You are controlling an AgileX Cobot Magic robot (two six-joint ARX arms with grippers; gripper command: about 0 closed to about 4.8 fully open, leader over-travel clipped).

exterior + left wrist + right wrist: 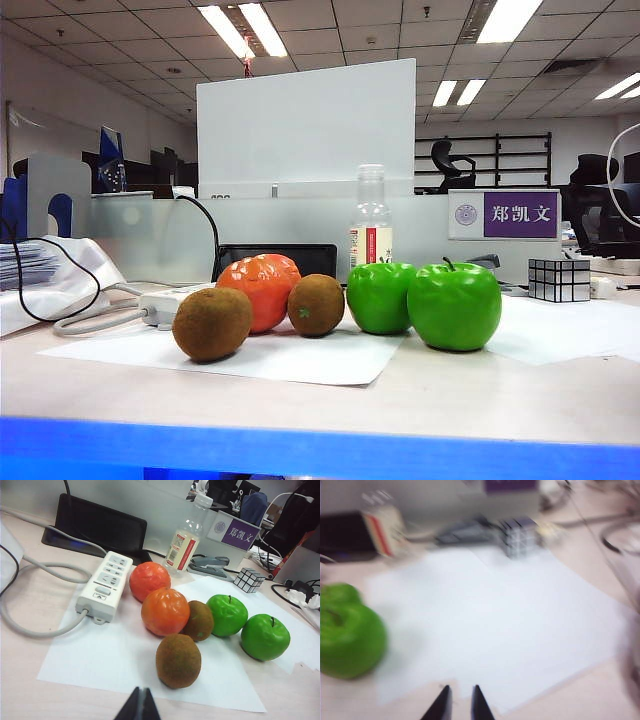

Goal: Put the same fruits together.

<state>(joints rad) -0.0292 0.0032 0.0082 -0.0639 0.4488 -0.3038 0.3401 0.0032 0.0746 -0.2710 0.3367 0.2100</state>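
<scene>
Fruits lay in a row on white paper [330, 360] over a pale table [500, 395] in an open office under ceiling light panels: two kiwis [178, 660], two tangerines [165, 611] and two green apples [265, 636]. The left jaws [139, 707] hung pressed together and empty just before the nearest kiwi. The right jaws [458, 703] stood slightly apart, holding nothing, over bare paper with two apples [350, 637] off to the side.
</scene>
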